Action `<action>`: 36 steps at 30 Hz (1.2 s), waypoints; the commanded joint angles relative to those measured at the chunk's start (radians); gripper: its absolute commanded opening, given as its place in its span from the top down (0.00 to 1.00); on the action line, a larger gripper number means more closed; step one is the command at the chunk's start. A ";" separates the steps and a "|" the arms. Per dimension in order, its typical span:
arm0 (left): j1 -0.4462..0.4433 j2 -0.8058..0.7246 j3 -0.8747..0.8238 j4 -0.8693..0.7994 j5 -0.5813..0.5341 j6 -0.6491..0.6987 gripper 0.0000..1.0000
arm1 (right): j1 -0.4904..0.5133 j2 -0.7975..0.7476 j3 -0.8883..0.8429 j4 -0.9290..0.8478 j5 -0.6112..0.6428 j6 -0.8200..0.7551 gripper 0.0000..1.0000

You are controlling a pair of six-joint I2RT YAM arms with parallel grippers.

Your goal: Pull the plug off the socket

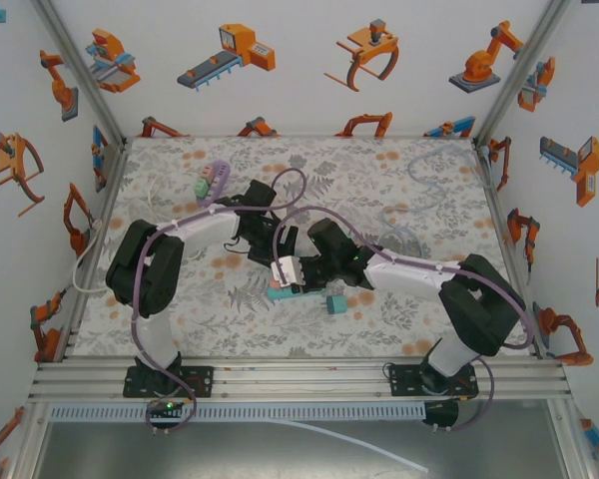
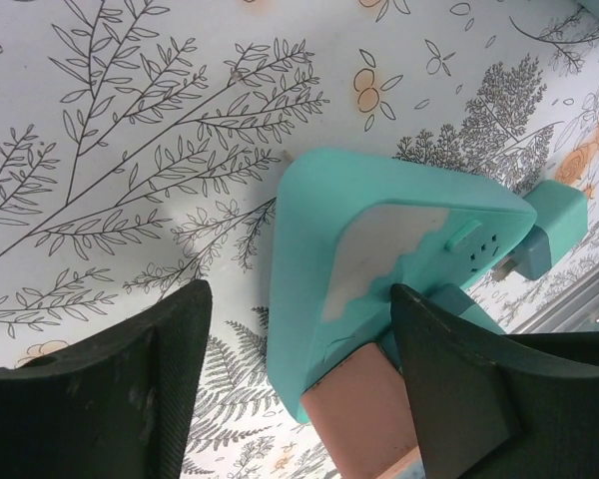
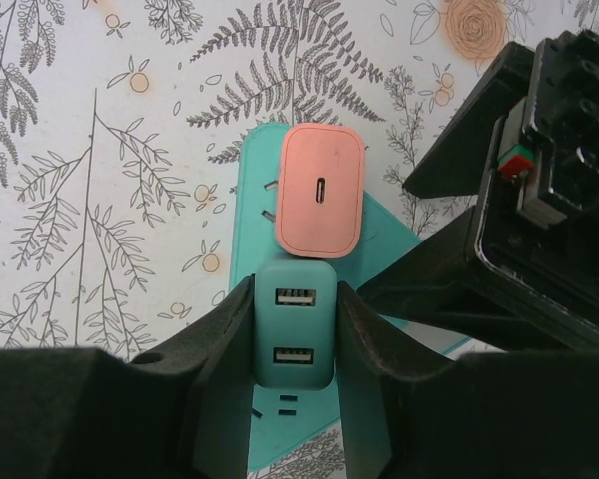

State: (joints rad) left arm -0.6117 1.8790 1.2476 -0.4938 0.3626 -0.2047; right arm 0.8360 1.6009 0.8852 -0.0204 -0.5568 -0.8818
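**A:** From the top view, why do both arms meet at mid-frame?

**B:** The teal power strip [image 1: 283, 293] lies on the table [image 1: 419, 180] just below centre. The left gripper [image 1: 280, 249] and right gripper [image 1: 309, 271] crowd over it, and I judge that one is there to steady it and the other to pull. A loose teal plug [image 1: 336, 303] lies just right of the strip.

**A:** And the left wrist view?

**B:** Its jaws stand apart, dark at lower left and lower right, straddling the strip's corner. The left one is clear of the strip. A pink charger [image 2: 364, 409] sits at the bottom edge, close against the right jaw. The gripper is probably poised to brace the strip.

**A:** The right wrist view?

**B:** There the jaws are clamped on both flanks of a teal USB charger [image 3: 295, 334] at bottom centre. It sits on the strip just below the pink charger. Gripping its sides suits a straight pull away from the socket. Whether its prongs have started out, I cannot tell.
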 commanded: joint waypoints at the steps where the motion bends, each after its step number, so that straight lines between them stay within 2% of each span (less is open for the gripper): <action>1: 0.010 0.088 0.005 -0.098 -0.186 0.050 0.35 | -0.006 0.041 0.063 0.048 -0.081 -0.069 0.82; 4: 0.011 0.118 0.032 -0.151 -0.273 0.076 0.36 | -0.015 0.046 0.096 0.016 -0.074 -0.067 0.83; 7: 0.011 0.137 0.037 -0.165 -0.335 0.095 0.38 | -0.026 0.051 0.145 -0.031 -0.057 0.015 0.84; 13: 0.012 0.178 0.042 -0.175 -0.393 0.113 0.39 | -0.034 0.033 0.157 -0.041 -0.072 0.066 0.85; 17: 0.017 0.184 0.043 -0.171 -0.396 0.110 0.40 | -0.031 0.010 0.148 -0.050 -0.027 0.021 0.89; 22: 0.018 0.187 0.044 -0.166 -0.395 0.109 0.40 | -0.018 -0.014 0.146 -0.078 -0.033 -0.010 0.91; 25: 0.021 0.187 0.046 -0.163 -0.391 0.108 0.40 | 0.023 -0.004 0.153 -0.126 0.087 -0.076 0.91; 29: 0.032 0.181 0.041 -0.157 -0.383 0.102 0.40 | 0.026 -0.027 0.112 -0.040 0.054 -0.021 0.91; 36: 0.038 0.180 0.041 -0.153 -0.385 0.102 0.40 | 0.034 -0.048 0.116 -0.090 0.057 -0.061 0.90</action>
State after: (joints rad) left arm -0.6060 1.9427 1.3636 -0.6205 0.3080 -0.1822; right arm 0.8566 1.6375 0.9878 -0.1448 -0.4725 -0.9031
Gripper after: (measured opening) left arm 0.601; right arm 0.339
